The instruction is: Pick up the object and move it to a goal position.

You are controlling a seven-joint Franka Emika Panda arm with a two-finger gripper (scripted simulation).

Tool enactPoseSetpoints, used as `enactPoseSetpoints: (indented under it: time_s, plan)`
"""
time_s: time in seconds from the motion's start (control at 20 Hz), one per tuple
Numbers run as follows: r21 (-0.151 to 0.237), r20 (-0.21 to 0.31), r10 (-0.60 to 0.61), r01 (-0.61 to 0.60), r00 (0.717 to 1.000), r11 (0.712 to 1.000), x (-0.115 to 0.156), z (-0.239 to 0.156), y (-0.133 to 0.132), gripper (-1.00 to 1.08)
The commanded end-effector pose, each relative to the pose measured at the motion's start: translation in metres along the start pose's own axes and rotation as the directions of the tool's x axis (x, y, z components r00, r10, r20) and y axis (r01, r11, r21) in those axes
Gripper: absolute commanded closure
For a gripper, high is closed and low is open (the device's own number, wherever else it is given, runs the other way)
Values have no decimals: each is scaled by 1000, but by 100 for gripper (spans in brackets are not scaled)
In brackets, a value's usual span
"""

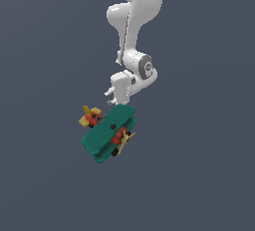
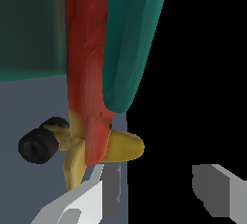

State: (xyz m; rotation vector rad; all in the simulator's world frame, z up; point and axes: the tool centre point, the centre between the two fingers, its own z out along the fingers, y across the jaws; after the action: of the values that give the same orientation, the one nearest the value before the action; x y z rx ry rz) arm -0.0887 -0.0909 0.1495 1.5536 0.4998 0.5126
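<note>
the toy biplane (image 1: 109,134) looks like smooth, shiny plastic. it has two flat teal-green wings (image 1: 105,136) stacked one over the other, with rounded ends. its body is a red-orange tube. one end has a yellow part with little blades sticking out (image 1: 88,115), and the other end has a yellow part too (image 1: 127,138). i cannot tell which is the propeller and which is the tail. small black wheels (image 2: 39,143) sit under it, round and dark like tiny tires.

in the exterior view the plane is tilted. its body runs on a slant, from up at the exterior view's left to down at the exterior view's right. the wings run across that line, so their long side goes from upper right to lower left. the plane sits just under the arm's hand, in the middle of the picture, with plain gray-blue ground (image 1: 45,185) all around it. i cannot tell if it rests on the ground or hangs in the air.

the white arm (image 1: 139,21) comes down from the top, bends at a round joint, and points its hand sideways. the gripper (image 1: 119,106) is right at the plane's upper wing. in the wrist view two pale gray fingers (image 2: 217,189) show with a gap between them, and the plane's red body and yellow end are very close. i cannot tell if the gripper is holding the plane or just near it.
</note>
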Motion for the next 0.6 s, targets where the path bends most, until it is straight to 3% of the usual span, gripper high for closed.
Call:
enactPoseSetpoints:
  time_s: [0.0, 0.55]
  plan:
    - [-9, -39, 7, -8, 999, 1000, 6, -2, -1, -20]
    - [-29, -202, 38, -45, 979, 999, 30, -15, -5, -20]
